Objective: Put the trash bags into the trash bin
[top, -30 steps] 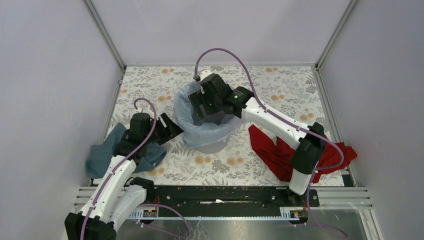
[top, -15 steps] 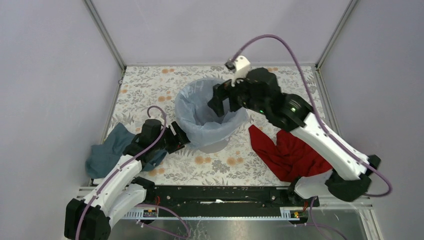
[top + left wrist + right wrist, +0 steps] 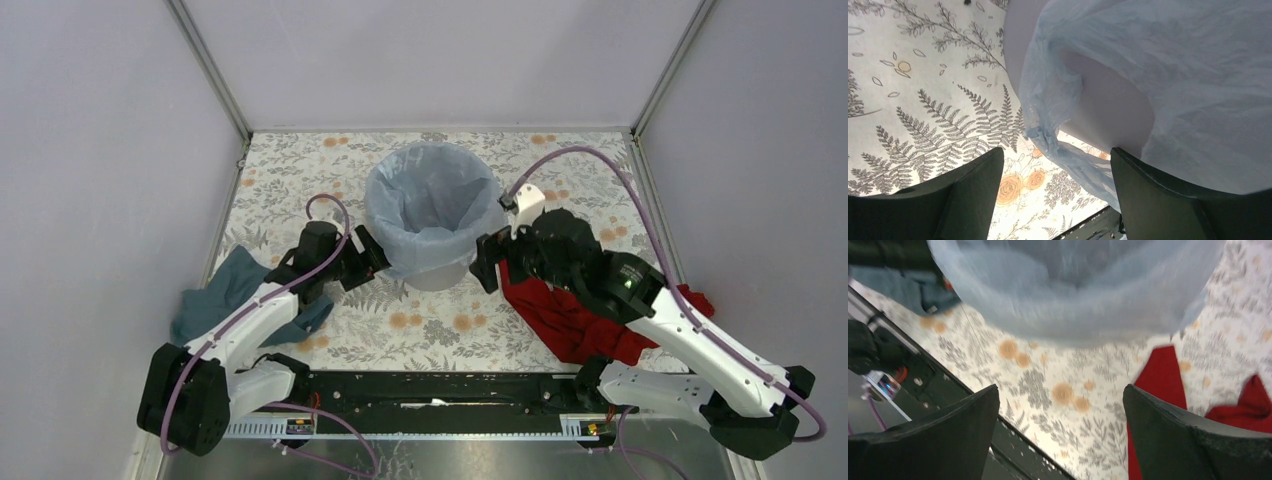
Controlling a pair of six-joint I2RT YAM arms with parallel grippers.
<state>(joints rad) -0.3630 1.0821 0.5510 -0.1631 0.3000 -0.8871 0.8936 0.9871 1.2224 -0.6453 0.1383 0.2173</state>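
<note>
The thin, translucent pale-blue plastic bag (image 3: 430, 195) lines the plain grey round plastic bin (image 3: 436, 280), which stands upright in the middle of the flower-patterned table (image 3: 300, 170), and the bag's edge is folded outward over the rim. The left gripper (image 3: 1055, 167) is just beside the bin's lower left wall, its jaws apart and holding nothing. Between them, in the left wrist view, hangs a loose tail of the bag (it touches neither finger, as far as I can see). This tail lies straight ahead and points downward, so I judge the left arm the nearer one for tucking it. The right gripper (image 3: 488, 262), spread wide and empty, is near the bin's right side, beside a crumpled red cloth (image 3: 570, 315).
</note>
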